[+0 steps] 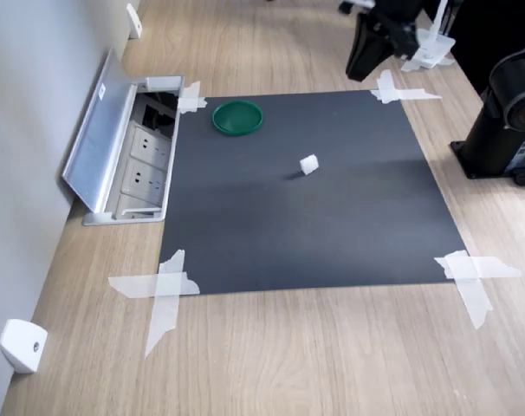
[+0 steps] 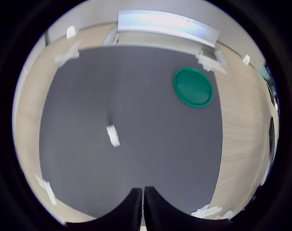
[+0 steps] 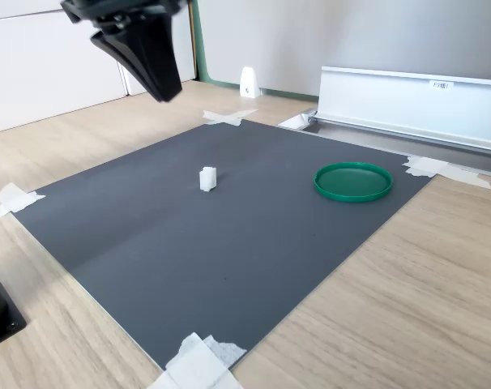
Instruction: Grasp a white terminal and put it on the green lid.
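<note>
The white terminal [image 1: 308,164] [image 2: 112,135] [image 3: 207,178] is a tiny block standing near the middle of the dark mat [image 1: 332,234]. The green lid [image 1: 237,117] [image 2: 192,87] [image 3: 352,181] lies flat near the mat's corner by the socket box, well apart from the terminal. My gripper [image 1: 359,69] [image 2: 142,209] [image 3: 166,87] hangs high above the mat's edge, far from both. Its two dark fingers are pressed together with nothing between them.
White tape crosses [image 1: 163,290] hold the mat's corners to the wooden table. An open metal socket box [image 1: 141,160] with a raised lid lies along the wall. A white bracket [image 1: 22,345] sits on the wall side and a black device [image 1: 505,113] at the first exterior view's right.
</note>
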